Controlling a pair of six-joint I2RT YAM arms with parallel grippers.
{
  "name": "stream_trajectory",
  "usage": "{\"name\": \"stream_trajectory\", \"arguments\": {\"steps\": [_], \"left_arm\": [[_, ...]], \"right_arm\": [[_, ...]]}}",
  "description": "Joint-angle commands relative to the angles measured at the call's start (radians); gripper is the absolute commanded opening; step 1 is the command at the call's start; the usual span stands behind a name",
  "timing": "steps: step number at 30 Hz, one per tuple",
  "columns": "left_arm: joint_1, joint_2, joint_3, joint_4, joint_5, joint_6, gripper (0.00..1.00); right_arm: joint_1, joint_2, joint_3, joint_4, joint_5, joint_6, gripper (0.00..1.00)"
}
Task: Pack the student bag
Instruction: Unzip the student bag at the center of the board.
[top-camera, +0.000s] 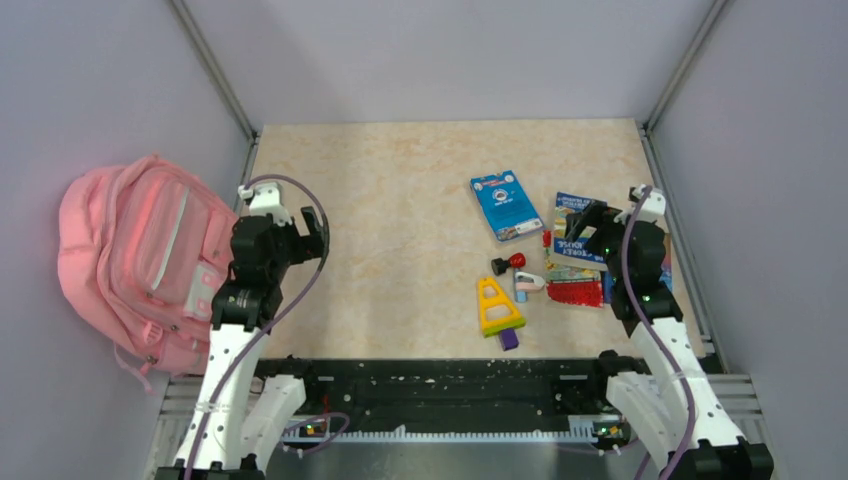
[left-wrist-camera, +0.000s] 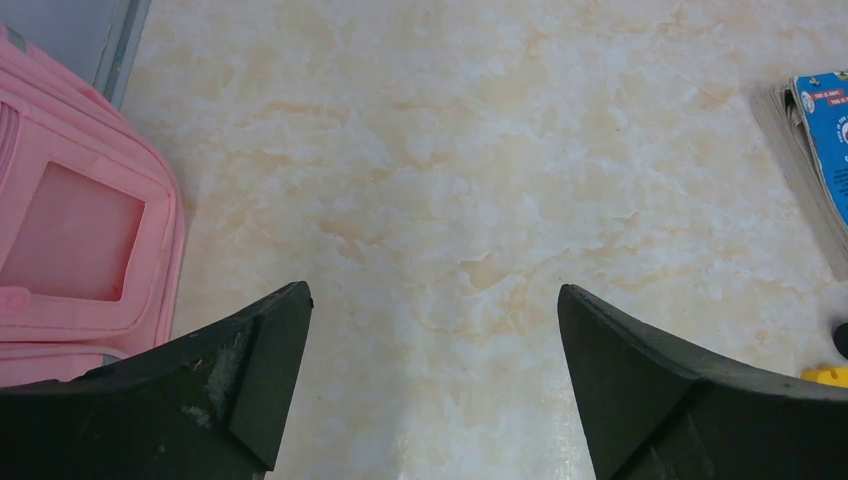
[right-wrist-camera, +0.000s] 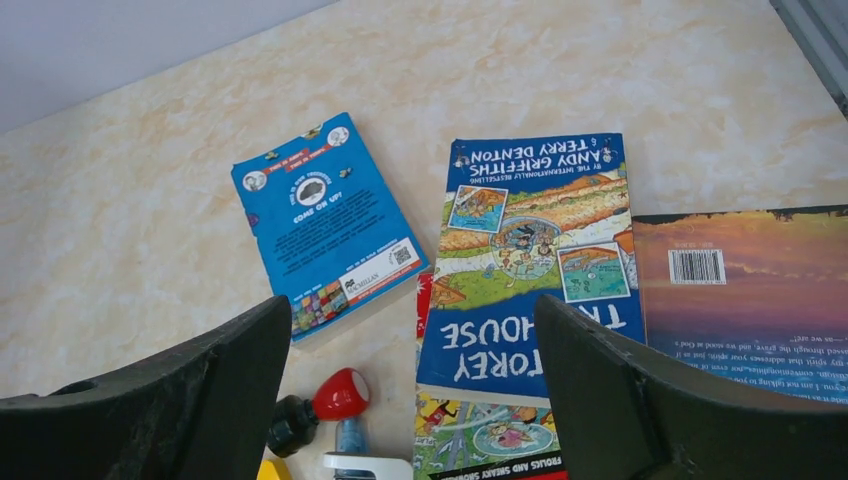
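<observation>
Left gripper (left-wrist-camera: 435, 300): jaws wide, nothing between them, just bare table (left-wrist-camera: 480, 150) underneath. It hangs at the left side of the table, right beside the backpack (top-camera: 130, 250).

Right gripper (right-wrist-camera: 412, 310): jaws also wide, empty, hovering over the book pile at right of the top view.

Backpack sits at far left of the top view, slumped past the table's left rail against the wall. From here I can't tell if any zip is open.

Risks as I see them:
- Bag is soft and half off the table. A one-sided pull will likely drag or collapse it rather than open it.
- If the opening isn't held, books will catch on the fabric.
- Treehouse book (right-wrist-camera: 535, 260) overlaps another illustrated book below it and sits just beside the dark book with the barcode (right-wrist-camera: 745, 290). A flat pinch could lift two or slide the stack.
- Books lie flat, so the fingers may skid off the cover without getting an edge.

Around:
- blue book (right-wrist-camera: 325, 220) lies alone, left of the pile, the easiest pick.
- Small red-and-black knob (right-wrist-camera: 320, 405), yellow triangle toy (top-camera: 497, 305), a purple piece (top-camera: 509, 338) and a small white item (top-camera: 528, 282) cluster below the books.

Middle of the table between pile and bag is open. The loose small bits near the right arm could get swept.
</observation>
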Motion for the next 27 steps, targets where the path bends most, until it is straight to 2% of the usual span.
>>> {"name": "stream_trajectory", "arguments": {"steps": [1, 12, 17, 20, 24, 27], "left_arm": [[0.004, 0.014, 0.017, 0.044, -0.029, -0.019, 0.98], [0.004, 0.077, 0.038, 0.006, -0.073, -0.011, 0.98], [0.020, 0.086, 0.046, -0.025, -0.231, 0.032, 0.98], [0.126, 0.116, 0.073, -0.062, -0.341, -0.002, 0.98], [0.313, 0.063, 0.083, -0.033, -0.417, -0.008, 0.98], [0.363, -0.002, 0.075, -0.010, -0.499, 0.014, 0.98]], "right_arm": [[-0.008, -0.029, -0.003, 0.047, 0.025, 0.021, 0.91], [-0.008, -0.048, -0.009, 0.051, -0.018, 0.015, 0.99], [-0.008, -0.054, -0.025, 0.077, -0.050, 0.008, 0.99], [-0.007, -0.044, -0.028, 0.099, -0.068, 0.009, 0.99], [-0.008, -0.030, -0.019, 0.095, -0.091, 0.012, 0.99], [-0.008, -0.035, -0.016, 0.094, -0.112, 0.020, 0.99]]}}
